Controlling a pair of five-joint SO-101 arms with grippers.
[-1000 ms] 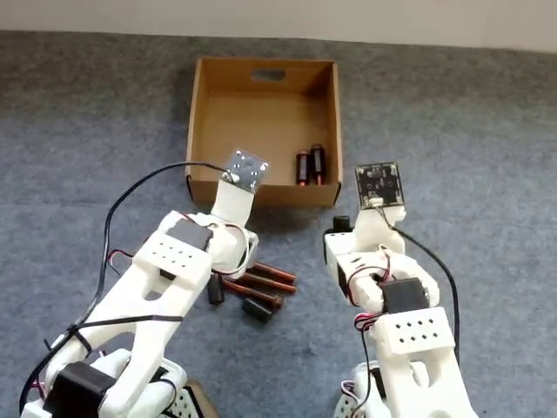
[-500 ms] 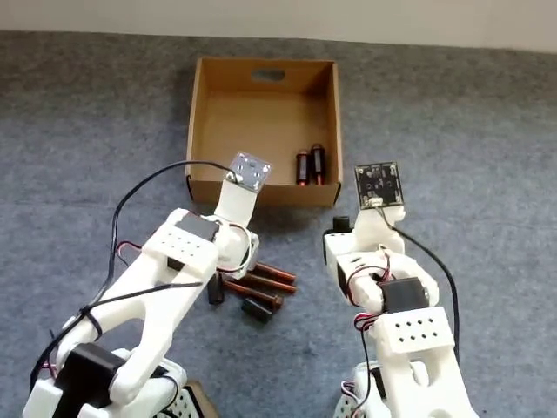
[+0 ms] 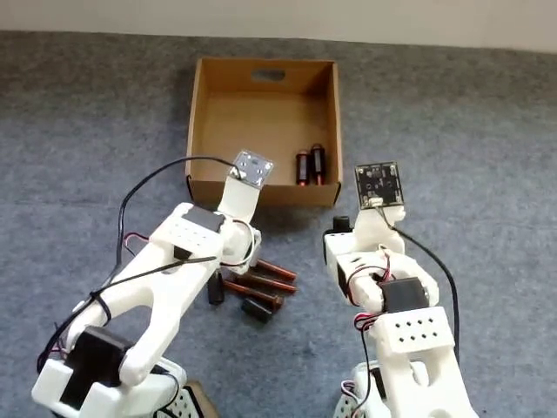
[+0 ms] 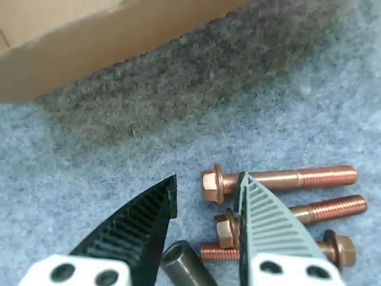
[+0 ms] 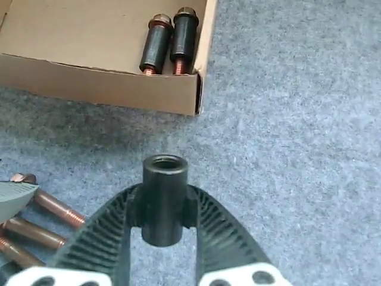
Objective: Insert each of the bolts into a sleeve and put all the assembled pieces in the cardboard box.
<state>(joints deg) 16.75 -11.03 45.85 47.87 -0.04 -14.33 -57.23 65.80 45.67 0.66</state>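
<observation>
Clamping 1 sleeve (image 5: pixel 164 179), the right hand (image 5: pixel 162 200) sits near the box (image 5: pixel 101 89); left hand (image 4: pixel 207 179) gapes over bolts (image 4: pixel 280 179).

Your desk (image 3: pixel 70 131) is covered in a grey-blue, felt-like carpet (image 3: pixel 487 113) that runs out on every side of the cardboard box (image 3: pixel 296 197). Beyond the cardboard box, past the carpet's far edge, you see a plain pale strip (image 3: pixel 392 17); you cannot tell whether it is wall or bare surface. The light is soft and even, leaving a faint shadow (image 4: pixel 149 101) along the cardboard box's near wall.
</observation>
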